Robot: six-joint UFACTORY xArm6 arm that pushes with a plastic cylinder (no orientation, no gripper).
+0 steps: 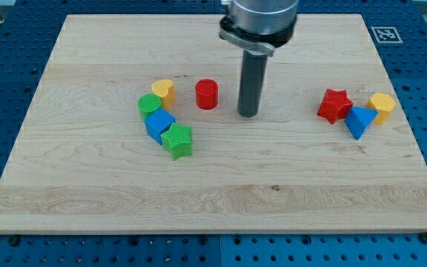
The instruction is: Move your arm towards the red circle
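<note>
The red circle (207,94) is a short red cylinder standing on the wooden board (213,185), a little left of the middle. My tip (248,114) rests on the board just to the right of the red circle, a small gap apart and slightly lower in the view. The dark rod rises from the tip to the arm's grey mount at the view's top.
Left of the red circle stand a yellow heart (163,90), a green circle (150,104), a blue block (159,124) and a green star (177,141). At the view's right are a red star (335,104), a blue triangle (359,121) and a yellow block (382,105).
</note>
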